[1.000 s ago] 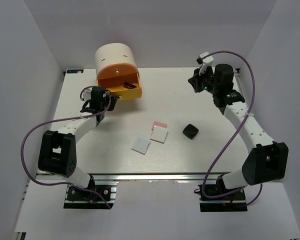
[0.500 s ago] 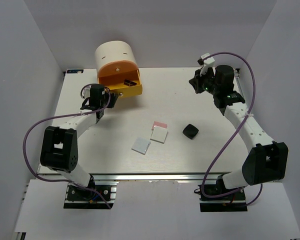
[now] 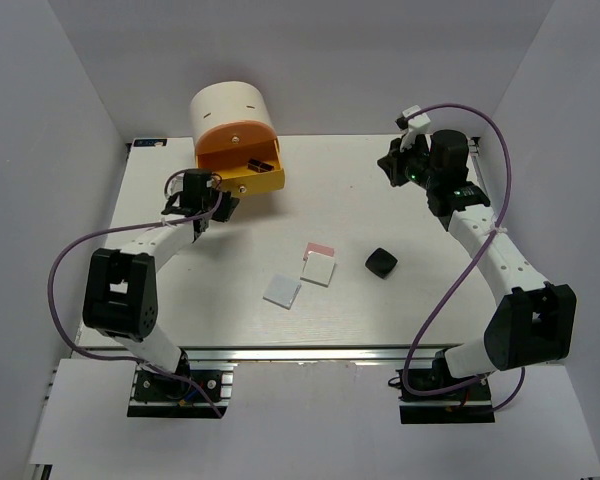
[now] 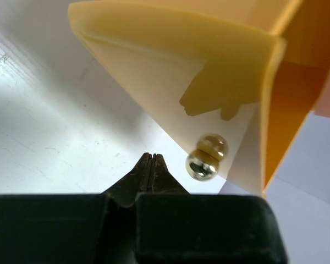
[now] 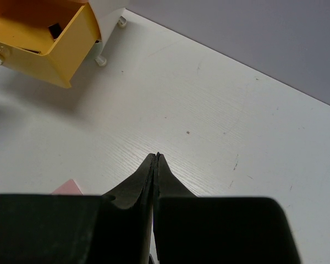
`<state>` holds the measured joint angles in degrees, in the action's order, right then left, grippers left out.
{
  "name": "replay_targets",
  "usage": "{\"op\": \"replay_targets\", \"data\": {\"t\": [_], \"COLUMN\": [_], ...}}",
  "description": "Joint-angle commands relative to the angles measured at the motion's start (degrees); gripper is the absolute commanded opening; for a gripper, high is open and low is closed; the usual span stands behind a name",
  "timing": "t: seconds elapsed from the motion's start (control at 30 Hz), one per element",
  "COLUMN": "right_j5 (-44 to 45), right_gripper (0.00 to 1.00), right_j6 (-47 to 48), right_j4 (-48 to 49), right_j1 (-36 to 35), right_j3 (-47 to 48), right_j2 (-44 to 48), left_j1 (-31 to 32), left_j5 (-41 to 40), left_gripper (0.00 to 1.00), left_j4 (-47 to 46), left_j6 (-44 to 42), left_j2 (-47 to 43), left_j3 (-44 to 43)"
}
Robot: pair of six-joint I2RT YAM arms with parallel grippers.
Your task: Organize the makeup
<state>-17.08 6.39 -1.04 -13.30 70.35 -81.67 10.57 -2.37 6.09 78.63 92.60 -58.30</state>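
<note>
Left gripper (image 4: 152, 160): fingers together, empty, tips just beside knob (image 4: 205, 157) of open drawer (image 3: 252, 180), far-left corner. Judge it staged to work drawer.
Right gripper (image 5: 156, 158): fingers together, empty, parked near far-right corner, out of way.
Find white squares (image 3: 318, 270), pink square (image 3: 320, 247) and black compact (image 3: 381, 263) mid-table toward near edge.
Only left wrist view shows you gap between tips and knob. Only top view shows compact.

Your left hand (image 4: 152, 157), fingers pressed together, sits just beside the pulled-out drawer (image 3: 252, 174). Its front and knob (image 4: 205, 157) block the way ahead and to the right, while bare worktop (image 4: 38, 126) lies open to the left. Your right hand (image 5: 155, 155), also closed, has open worktop before it all the way to the drawer. Mid-worktop, the pink square (image 3: 321, 247), two white squares (image 3: 318, 269) and the black compact (image 3: 381, 262) stand in the way, with a gap between the squares and the compact.
</note>
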Motion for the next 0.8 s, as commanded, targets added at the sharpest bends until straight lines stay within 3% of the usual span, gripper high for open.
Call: {"op": "replay_targets", "data": {"t": [0.0, 0.1, 0.13, 0.17, 0.27, 0.43, 0.5, 0.57, 0.6, 0.67, 0.7, 0.77], "right_j5": [-0.50, -0.41, -0.41, -0.41, -0.50, -0.67, -1.02, -1.20, -1.37, -1.55, -1.81, -2.60], "right_gripper": [0.00, 0.00, 0.00, 0.00, 0.00, 0.00, 0.00, 0.00, 0.00, 0.00, 0.00, 0.00], "right_j6": [-0.42, -0.50, -0.42, -0.33, -0.24, -0.15, -0.41, -0.68, -0.77, -0.77, -0.77, -0.59], "right_j4": [3.67, 3.76, 3.76, 3.85, 3.76, 3.67, 3.59, 3.67, 3.67, 3.67, 3.67, 3.59], "right_j1": [0.38, 0.29, 0.38, 0.38, 0.47, 0.91, 0.91, 0.91, 0.82, 0.82, 0.91, 0.82], "right_j3": [-0.03, 0.14, 0.05, 0.14, 0.41, -0.21, -0.65, -1.09, -1.18, -1.35, -1.44, -1.88], "right_j2": [1.07, 0.90, 0.81, 0.72, 0.63, 0.98, 1.07, 1.07, 1.07, 0.98, 0.98, 0.64], "left_j1": [-0.20, -0.20, -0.20, -0.20, -0.20, -0.02, -0.02, -0.02, -0.11, -0.11, -0.02, 0.24], "left_j5": [1.84, 1.84, 2.19, 2.28, 5.97, 5.63, 5.27, 5.36, 5.53, 6.24, 6.41, 6.33], "left_gripper": [0.00, 0.00, 0.06, 0.22, 0.50, 0.66, 0.68, 0.64, 0.38, 0.07, 0.00, 0.00], "left_j4": [1.48, -3.33, -4.75, -9.55, -14.33, -15.67, -15.84, -16.89, -17.42, -19.09, -19.53, -20.06], "left_j6": [-0.85, 0.03, 1.42, 1.87, 3.11, 2.58, 2.49, 2.67, 3.54, 4.51, 4.78, 4.78], "left_j2": [1.44, 3.19, 3.90, 4.69, 8.20, 9.27, 9.01, 9.18, 9.35, 9.62, 9.53, 9.10], "left_j3": [-3.30, -3.48, -3.48, -3.40, -4.88, -7.79, -7.79, -7.35, -7.18, -6.12, -5.86, -4.72]}}
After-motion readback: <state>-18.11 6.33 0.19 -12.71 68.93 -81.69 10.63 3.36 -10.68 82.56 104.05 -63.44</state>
